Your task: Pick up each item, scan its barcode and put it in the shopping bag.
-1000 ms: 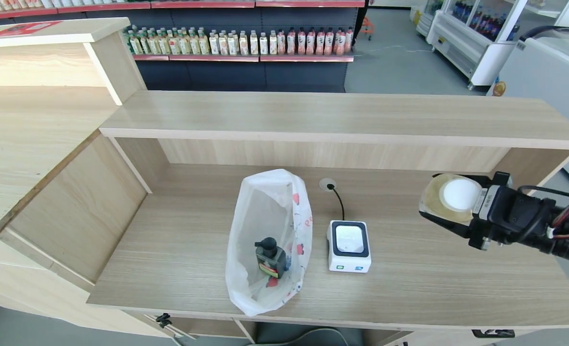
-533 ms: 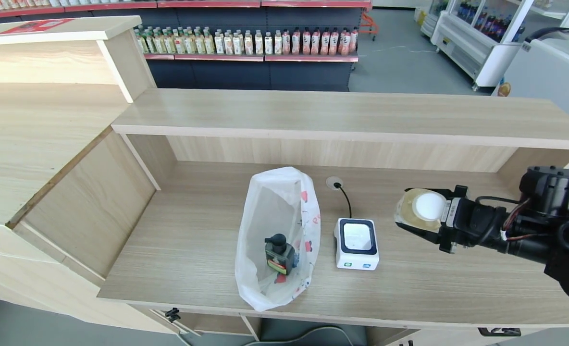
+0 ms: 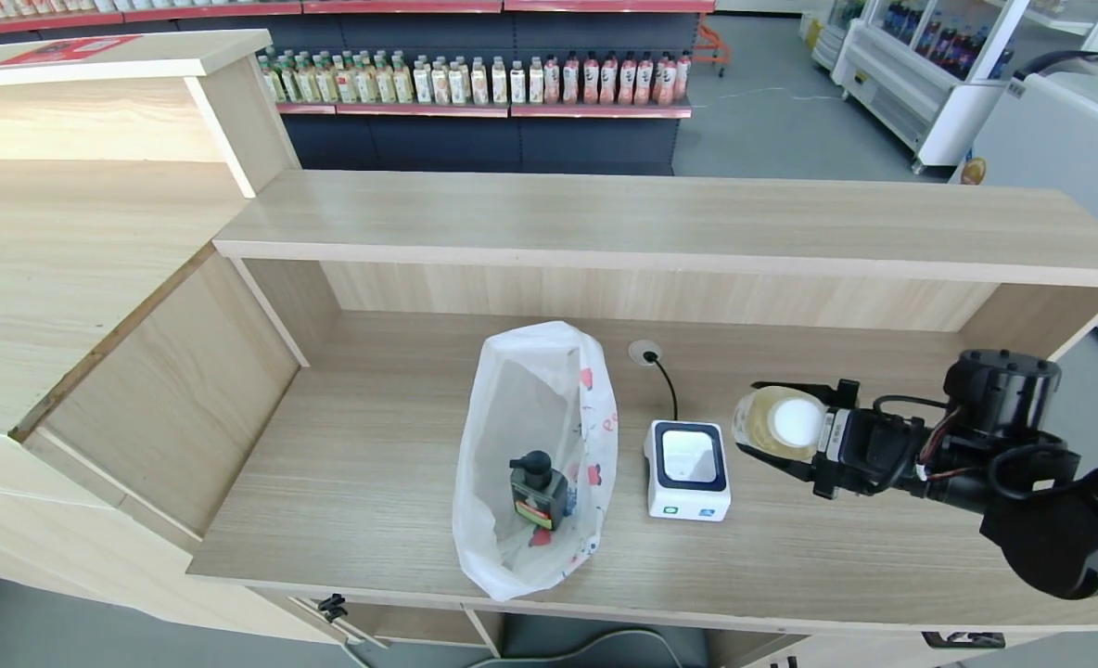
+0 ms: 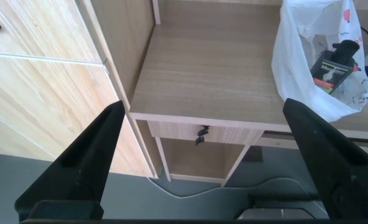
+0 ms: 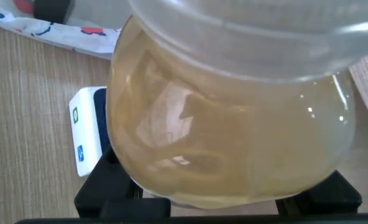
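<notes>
A clear bottle (image 3: 795, 422) of yellowish liquid with a white cap is held roughly upright in my right gripper (image 3: 773, 423), which is shut on it. It hangs just right of the white barcode scanner (image 3: 687, 468), a little above the counter. In the right wrist view the bottle (image 5: 234, 124) is close up, with the scanner (image 5: 87, 140) beneath it. The white shopping bag (image 3: 535, 455) stands open left of the scanner with a dark pump bottle (image 3: 538, 490) inside. My left gripper (image 4: 204, 106) is open, high off the counter's front left corner, facing the bag (image 4: 308, 62).
The wooden counter (image 3: 373, 445) has a raised ledge (image 3: 660, 223) behind and a side wall (image 3: 159, 408) on the left. The scanner's black cable (image 3: 665, 385) runs to a hole at the back. Drawers (image 4: 35, 81) sit below the counter's left.
My right gripper has carried the bottle left and down, from the counter's right end to just beside the scanner. The head camera shifted slightly a second ago.
</notes>
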